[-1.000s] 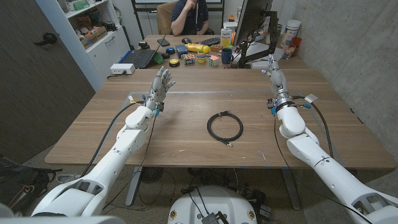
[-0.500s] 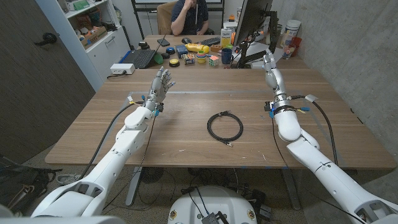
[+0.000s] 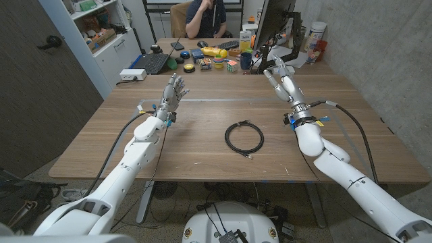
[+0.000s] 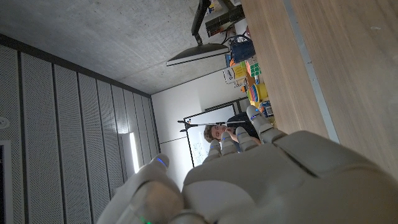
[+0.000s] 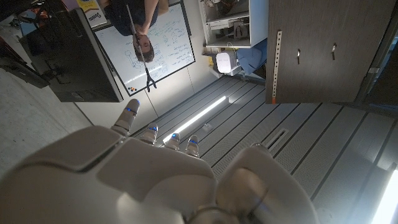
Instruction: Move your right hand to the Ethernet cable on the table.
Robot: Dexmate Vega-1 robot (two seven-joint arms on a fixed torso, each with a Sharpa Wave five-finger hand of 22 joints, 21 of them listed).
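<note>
While the left hand point(image 3: 173, 91) is raised above the wooden table point(image 3: 202, 145) at about 10 o'clock from the table's centre, its fingers are spread apart and hold nothing. In the left wrist view the same hand point(image 4: 249, 180) shows from behind, fingertips extended toward the far end of the table point(image 4: 336, 62), where a person point(image 4: 227, 132) sits beyond a row of small coloured items.

The Ethernet cable point(image 3: 244, 138) lies flat on the table as a black coil, close to the table's centre, with one plug end pointing toward 12 o'clock and the other toward 6 o'clock. Nothing touches it.

The right hand point(image 3: 281, 77) is held in the air at about 1 o'clock from the cable, well apart from it, fingers extended and separated, gripping nothing. Its forearm runs back toward 5 o'clock, with a loose cable point(image 3: 351, 128) looping beside the wrist. In the right wrist view the hand point(image 5: 155, 180) shows from behind, fingertips apart, against a wall and a whiteboard point(image 5: 158, 37).

At 12 o'clock, the far table point(image 3: 216, 57) carries a laptop point(image 3: 150, 63), a mug point(image 3: 246, 61) and a monitor point(image 3: 273, 23).
</note>
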